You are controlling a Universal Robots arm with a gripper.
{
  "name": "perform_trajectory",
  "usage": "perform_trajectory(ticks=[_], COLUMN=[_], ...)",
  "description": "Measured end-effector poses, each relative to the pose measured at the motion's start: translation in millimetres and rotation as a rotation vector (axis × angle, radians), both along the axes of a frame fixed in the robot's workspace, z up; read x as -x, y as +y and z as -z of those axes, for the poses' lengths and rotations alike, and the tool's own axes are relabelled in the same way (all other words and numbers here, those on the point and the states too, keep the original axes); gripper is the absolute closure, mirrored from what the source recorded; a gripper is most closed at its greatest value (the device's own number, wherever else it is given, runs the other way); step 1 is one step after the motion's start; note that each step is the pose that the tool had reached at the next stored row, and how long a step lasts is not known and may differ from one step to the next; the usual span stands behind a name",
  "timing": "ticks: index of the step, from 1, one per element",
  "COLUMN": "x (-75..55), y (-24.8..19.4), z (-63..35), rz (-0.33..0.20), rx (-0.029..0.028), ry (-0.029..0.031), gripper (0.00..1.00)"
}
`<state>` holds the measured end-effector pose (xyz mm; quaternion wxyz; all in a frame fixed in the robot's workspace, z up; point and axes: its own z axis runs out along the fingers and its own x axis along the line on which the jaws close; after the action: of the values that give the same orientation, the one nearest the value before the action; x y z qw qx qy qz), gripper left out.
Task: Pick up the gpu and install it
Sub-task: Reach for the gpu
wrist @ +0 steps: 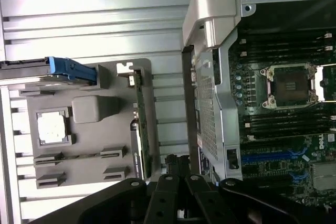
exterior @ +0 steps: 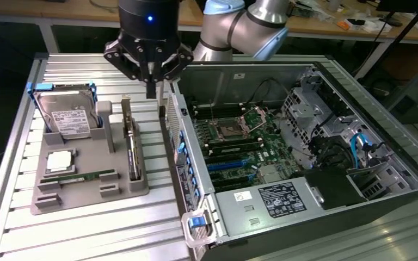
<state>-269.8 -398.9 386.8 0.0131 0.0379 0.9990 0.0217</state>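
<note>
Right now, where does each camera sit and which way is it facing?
Exterior view: off the arm, raised, looking down at the tray and open computer case; the arm and gripper show near the gpu.
Wrist view: on the wrist, facing down at the same tray and case; the gripper's black linkage shows.
Shared: tray, gpu, case, gripper.
</note>
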Motion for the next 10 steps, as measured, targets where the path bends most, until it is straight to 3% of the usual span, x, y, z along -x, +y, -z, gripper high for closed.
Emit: perform_trajectory(ticks=[10], x=[30.5], y=[0.0], z=[1.3], rz=[0.0], rx=[0.0], ry=[0.0001], gripper=[0.89])
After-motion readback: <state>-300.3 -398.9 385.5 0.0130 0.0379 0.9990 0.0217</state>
